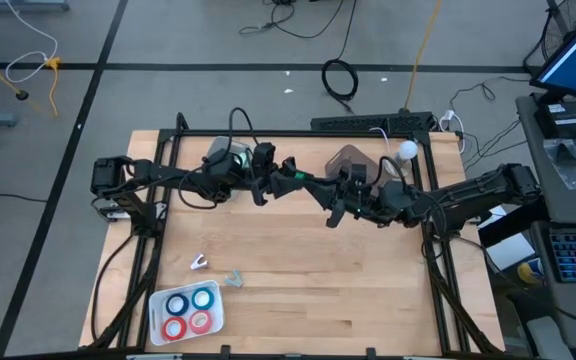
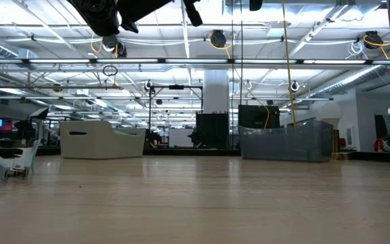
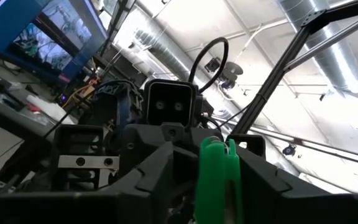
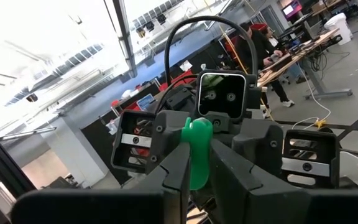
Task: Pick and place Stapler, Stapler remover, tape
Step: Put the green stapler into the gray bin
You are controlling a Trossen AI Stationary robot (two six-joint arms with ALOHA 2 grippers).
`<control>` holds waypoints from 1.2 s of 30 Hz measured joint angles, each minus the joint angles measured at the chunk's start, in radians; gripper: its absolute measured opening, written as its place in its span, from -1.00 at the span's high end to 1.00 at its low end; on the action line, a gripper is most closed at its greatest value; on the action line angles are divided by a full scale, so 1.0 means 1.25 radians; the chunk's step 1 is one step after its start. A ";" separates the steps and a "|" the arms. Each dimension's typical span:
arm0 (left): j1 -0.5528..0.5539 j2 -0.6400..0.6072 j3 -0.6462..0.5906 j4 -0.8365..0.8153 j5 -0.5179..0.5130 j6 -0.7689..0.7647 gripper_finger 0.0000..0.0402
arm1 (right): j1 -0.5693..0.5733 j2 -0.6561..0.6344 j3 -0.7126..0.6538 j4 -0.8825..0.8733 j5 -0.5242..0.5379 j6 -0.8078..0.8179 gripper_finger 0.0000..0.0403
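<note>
A small green plastic object (image 1: 290, 178), probably the stapler though the views are too cramped to be sure, hangs in the air above the upper middle of the pale wooden worktop (image 1: 368, 300). The two dark arms meet there nose to nose. The right jaws are clamped on the green plastic object, which shows pinched between their dark tips in the right wrist view (image 4: 197, 152). The left jaws stand close on either side of it in the left wrist view (image 3: 216, 180), but whether they have bitten I cannot tell.

Its long axis looks to run along the line between the arms. The left jaws reach it from the frame's left and the right jaws from the right, so neither arm is clearly nearer.

The rest lies well apart at the lower left of the high view. A white plastic tray (image 1: 158, 305) holds the four ring-shaped tape rolls (image 1: 190, 310), two blue and two red. Just above it on the bare wood lies a small white clawed piece (image 1: 199, 263), likely the staple remover.
</note>
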State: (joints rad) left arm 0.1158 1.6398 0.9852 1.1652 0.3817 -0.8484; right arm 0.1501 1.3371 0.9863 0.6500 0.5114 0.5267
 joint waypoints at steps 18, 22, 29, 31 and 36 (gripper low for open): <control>0.039 0.000 0.000 0.015 0.066 -0.046 0.44 | 0.044 -0.040 -0.002 -0.065 -0.032 -0.009 0.75; 0.059 -0.004 0.003 0.045 0.066 -0.056 0.45 | 0.078 -0.077 -0.003 -0.136 -0.031 -0.010 0.75; 0.084 -0.002 0.002 0.057 0.067 -0.071 0.45 | 0.101 -0.123 -0.003 -0.178 -0.005 -0.048 0.75; 0.093 -0.002 0.002 0.056 0.070 -0.068 0.44 | 0.101 -0.130 -0.003 -0.193 -0.009 -0.057 0.75; 0.123 -0.002 0.002 -0.029 0.088 -0.038 0.45 | 0.101 -0.151 -0.002 -0.289 -0.013 -0.038 0.75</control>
State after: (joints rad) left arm 0.2694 1.6367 0.9878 1.1296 0.4919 -0.8957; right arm 0.2760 1.1485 0.9833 0.2889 0.4953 0.4796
